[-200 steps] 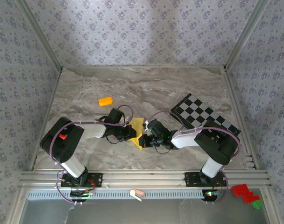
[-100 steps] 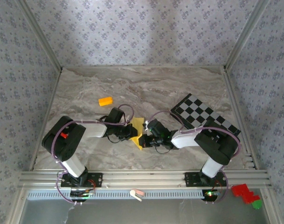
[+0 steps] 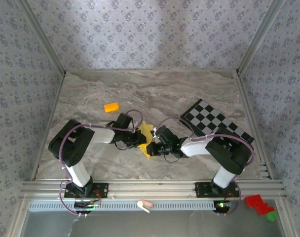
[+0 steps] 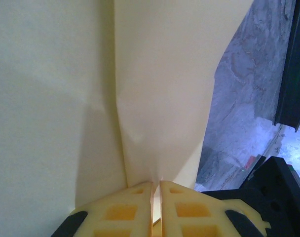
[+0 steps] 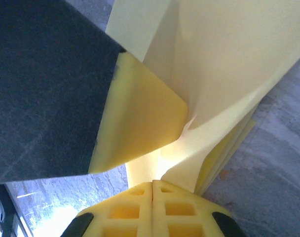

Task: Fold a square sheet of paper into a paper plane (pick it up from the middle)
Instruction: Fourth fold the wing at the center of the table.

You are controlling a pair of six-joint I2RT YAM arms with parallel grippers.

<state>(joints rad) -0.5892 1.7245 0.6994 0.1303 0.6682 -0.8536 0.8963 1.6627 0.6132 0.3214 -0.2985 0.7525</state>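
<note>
The square sheet of paper [image 3: 146,132], pale yellow and folded into layers, stands up off the marble table [image 3: 165,91] between my two grippers. My left gripper [image 3: 140,139] pinches it from the left. In the left wrist view the creased paper [image 4: 155,74] rises from between the nearly shut left gripper [image 4: 156,185]. My right gripper [image 3: 153,147] holds its lower right edge. In the right wrist view the right gripper [image 5: 153,185] is shut, with paper [image 5: 229,59] running up from it. A left fingertip [image 5: 140,118] presses the sheet close above.
A small orange block [image 3: 111,106] lies at the back left. A black-and-white checkered board [image 3: 214,122] lies to the right, partly under the right arm. Patterned walls close in three sides. Red and green pieces [image 3: 258,205] sit beyond the front rail.
The left arm's elbow has swung right and forward, and its wrist has turned. The paper's top edge looks more bent. The right arm has stayed put.
</note>
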